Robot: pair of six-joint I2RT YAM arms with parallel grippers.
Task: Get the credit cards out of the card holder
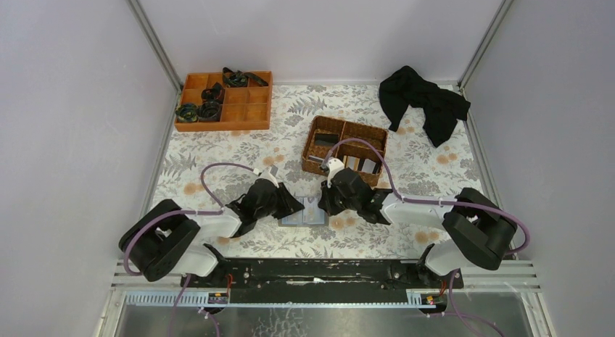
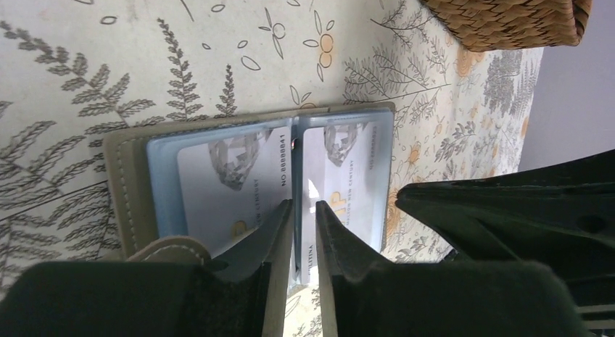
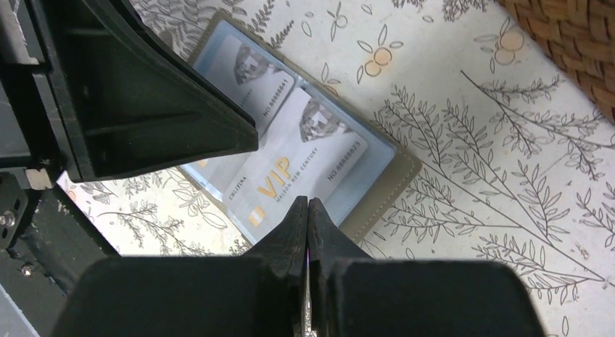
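The card holder [image 2: 122,196] lies open and flat on the fern-printed tablecloth [image 3: 471,134]. It has a stitched khaki fabric cover and glossy pale-blue plastic sleeves. The credit cards [image 3: 297,159] are thin pale rectangles still tucked in the sleeves. My left gripper [image 2: 304,214] sits over the centre fold, its fingers a slit apart; I cannot tell if they pinch anything. My right gripper [image 3: 308,206] is clenched at the VIP card's near edge. The woven wicker basket [image 1: 344,145] stands at 1 o'clock of the holder.

card holder [image 1: 303,218] before wicker basket [image 1: 307,150]
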